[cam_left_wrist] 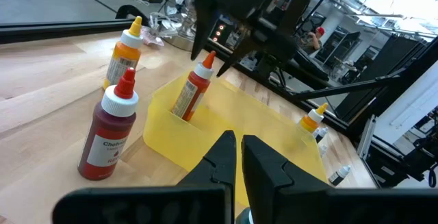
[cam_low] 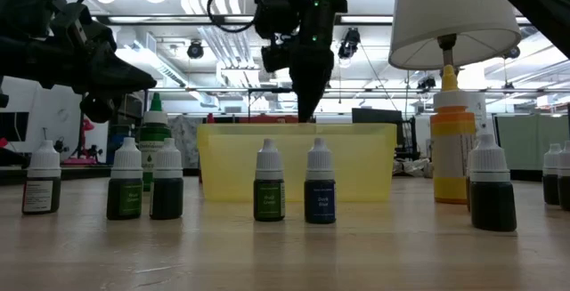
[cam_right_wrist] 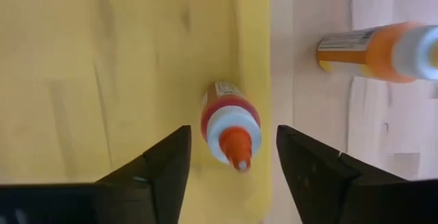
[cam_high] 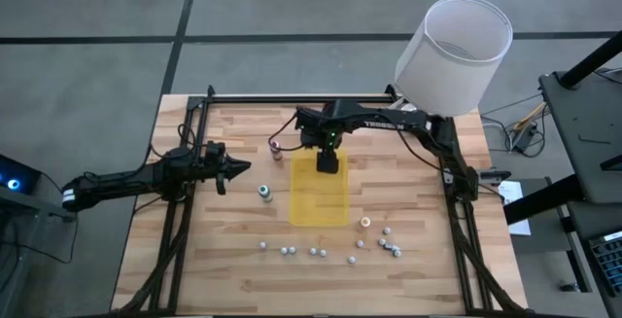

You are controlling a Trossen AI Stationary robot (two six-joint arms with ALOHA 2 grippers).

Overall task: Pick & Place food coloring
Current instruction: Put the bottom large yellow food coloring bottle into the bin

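Orange-capped food coloring bottle [cam_right_wrist: 229,125] stands upright inside the yellow tray [cam_high: 321,199], in the tray's far corner, just inside its wall. Right hand [cam_right_wrist: 233,166] hangs directly above it, fingers spread to either side of the cap and clear of the bottle; nothing gripped.

A dark red bottle [cam_left_wrist: 108,129] stands on the worktop [cam_high: 243,279] just outside the tray's left wall. An orange bottle with yellow tip [cam_left_wrist: 124,53] stands beyond it, toward the far edge. A green bottle [cam_high: 264,193] stands left of the tray, between tray and left hand.

Left hand [cam_high: 236,169] hovers over the left part of the worktop, fingers pressed together, empty, tip pointing toward the tray.

Small white-capped dropper bottles [cam_high: 316,252] stand in a loose row near the front edge, below the tray. A white lampshade [cam_high: 453,53] sits at the far right corner.
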